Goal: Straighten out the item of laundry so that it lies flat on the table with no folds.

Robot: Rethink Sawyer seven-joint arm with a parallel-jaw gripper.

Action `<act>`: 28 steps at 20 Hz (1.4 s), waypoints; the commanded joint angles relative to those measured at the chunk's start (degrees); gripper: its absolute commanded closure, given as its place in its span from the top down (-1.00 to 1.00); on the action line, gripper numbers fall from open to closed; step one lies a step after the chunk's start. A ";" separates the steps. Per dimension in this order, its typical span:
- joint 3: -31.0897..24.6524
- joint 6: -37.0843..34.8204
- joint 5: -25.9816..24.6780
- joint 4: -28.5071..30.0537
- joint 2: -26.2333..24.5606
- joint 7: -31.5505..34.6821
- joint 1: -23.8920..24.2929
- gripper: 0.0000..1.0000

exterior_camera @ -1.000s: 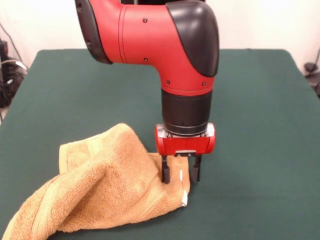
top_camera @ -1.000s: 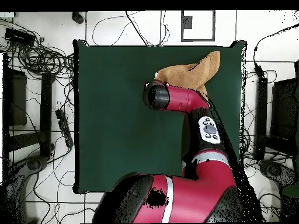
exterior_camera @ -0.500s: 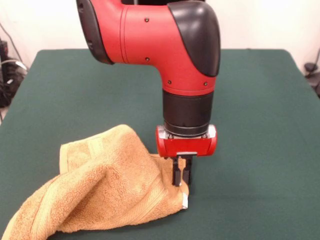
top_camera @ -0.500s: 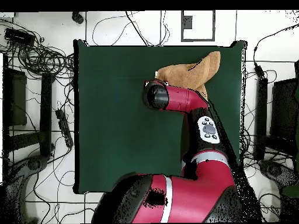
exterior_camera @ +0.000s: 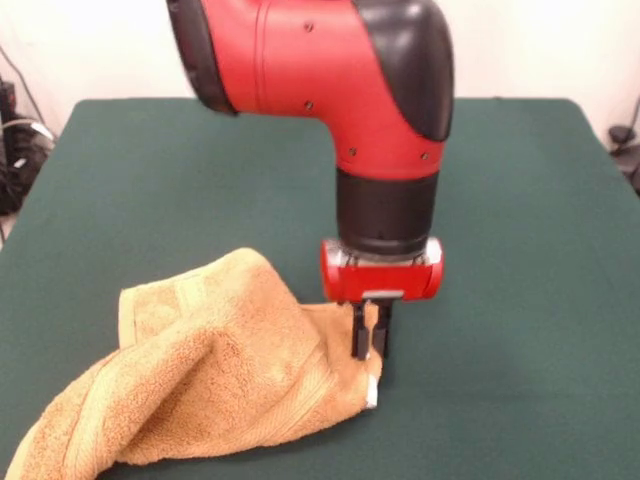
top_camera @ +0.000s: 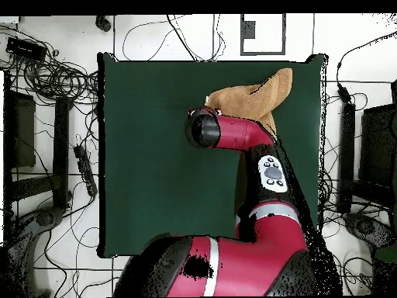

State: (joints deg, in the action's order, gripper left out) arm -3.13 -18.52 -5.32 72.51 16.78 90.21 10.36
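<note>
since a second ago, the hand (exterior_camera: pixel 368 342) has been clenched on the towel (exterior_camera: pixel 200 375) corner beside its white label (exterior_camera: pixel 371 397); the towel is seen bunched near the bench (exterior_camera: pixel 520 200) edge, so spreading is judged next.

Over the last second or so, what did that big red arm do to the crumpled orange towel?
The gripper went from open, straddling the corner of the orange-tan terry towel by its white label, to shut on that corner. The arm then shifted slightly to the right in the front view. The towel stayed bunched and folded on the dark green felt table.
</note>
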 commanded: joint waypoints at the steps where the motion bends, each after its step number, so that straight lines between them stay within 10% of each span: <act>1: 1.96 -4.26 3.33 17.19 15.80 17.00 -7.43 -1.00; 14: 14.94 -24.48 13.74 25.65 33.42 28.85 -21.87 -1.00; 28: 17.73 -20.69 17.65 28.17 35.49 35.24 -26.43 -1.00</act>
State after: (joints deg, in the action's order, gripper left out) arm 14.04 -36.92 10.46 92.67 53.30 108.95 -14.17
